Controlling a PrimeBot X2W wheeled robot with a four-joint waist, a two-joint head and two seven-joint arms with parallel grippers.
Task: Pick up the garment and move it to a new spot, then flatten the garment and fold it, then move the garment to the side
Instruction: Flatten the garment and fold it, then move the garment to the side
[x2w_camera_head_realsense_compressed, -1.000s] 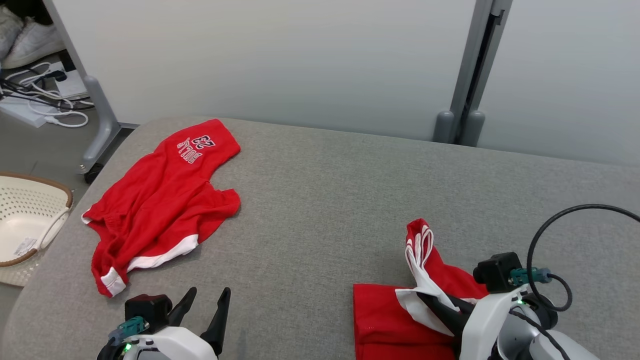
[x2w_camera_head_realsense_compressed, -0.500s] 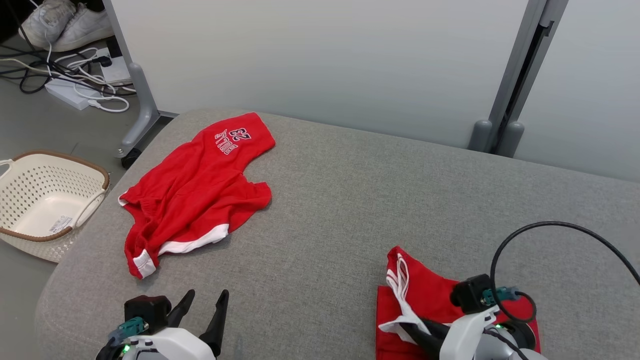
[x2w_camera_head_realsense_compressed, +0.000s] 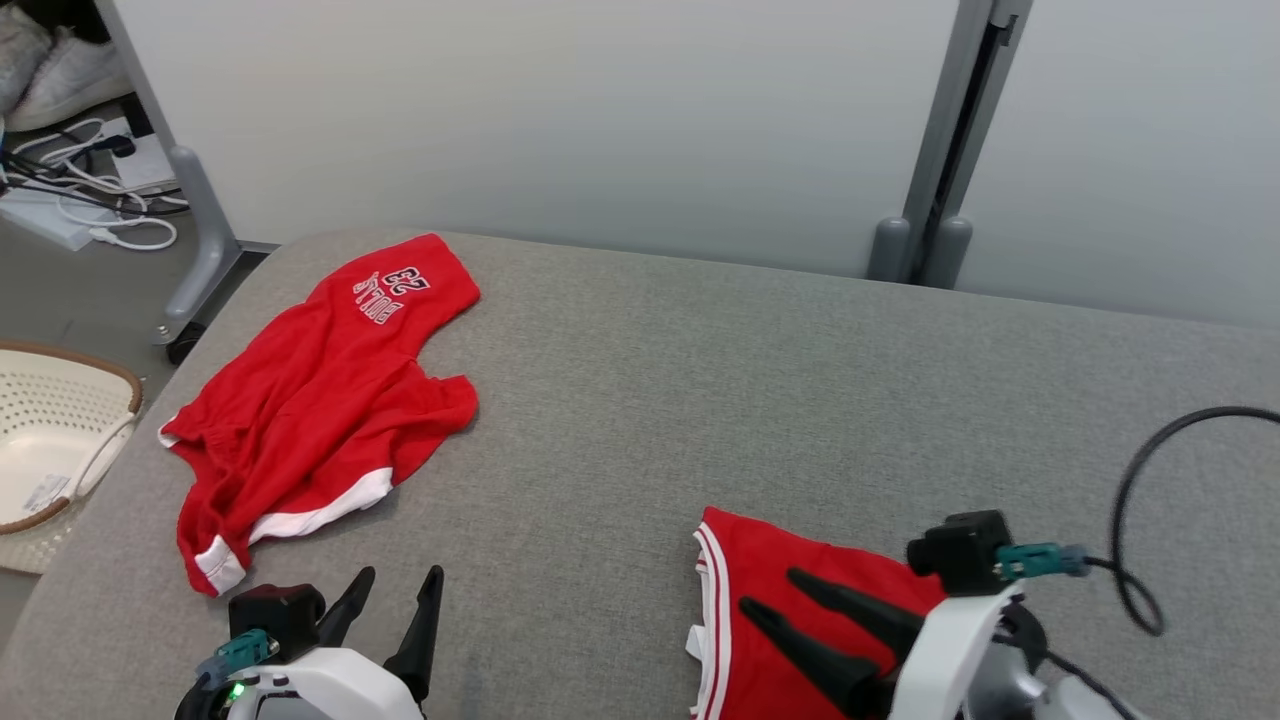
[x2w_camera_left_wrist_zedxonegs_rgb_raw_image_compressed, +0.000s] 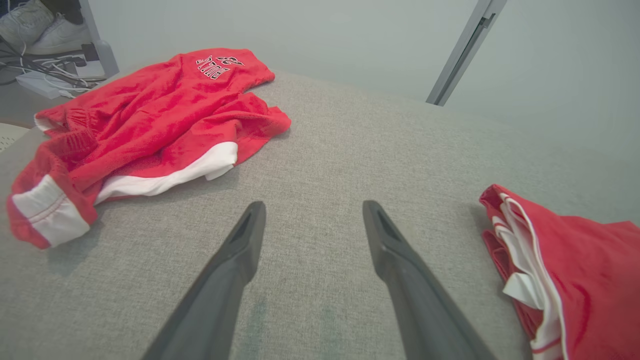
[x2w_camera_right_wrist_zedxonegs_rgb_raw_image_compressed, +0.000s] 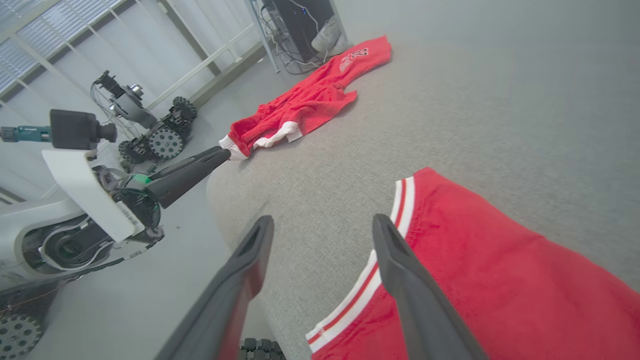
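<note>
A folded red garment (x2w_camera_head_realsense_compressed: 760, 550) with white striped trim lies flat at the near right of the grey padded table (x2w_camera_head_realsense_compressed: 700, 380). My right gripper (x2w_camera_head_realsense_compressed: 766, 590) hovers just over it, open, with nothing between its fingers. In the right wrist view the gripper (x2w_camera_right_wrist_zedxonegs_rgb_raw_image_compressed: 324, 219) spans the garment's (x2w_camera_right_wrist_zedxonegs_rgb_raw_image_compressed: 475, 260) striped edge. A second red garment (x2w_camera_head_realsense_compressed: 320, 400), crumpled and printed "BULLS 23", lies at the far left. My left gripper (x2w_camera_head_realsense_compressed: 400, 572) stands open and empty near the front edge. The left wrist view shows that gripper (x2w_camera_left_wrist_zedxonegs_rgb_raw_image_compressed: 314, 205) over bare table between the crumpled piece (x2w_camera_left_wrist_zedxonegs_rgb_raw_image_compressed: 150, 115) and the folded one (x2w_camera_left_wrist_zedxonegs_rgb_raw_image_compressed: 590, 280).
A cream perforated basket (x2w_camera_head_realsense_compressed: 110, 375) sits on the floor off the table's left edge. Cables (x2w_camera_head_realsense_compressed: 90, 215) and shoes lie on the floor at the far left. A grey partition post (x2w_camera_head_realsense_compressed: 930, 150) stands behind the table. A black cable (x2w_camera_head_realsense_compressed: 1150, 480) loops from my right wrist.
My right gripper has opened and let go of the white-trimmed flap it held up; the folded garment now lies flat. The head camera swung sideways and back. The left gripper stayed still.
</note>
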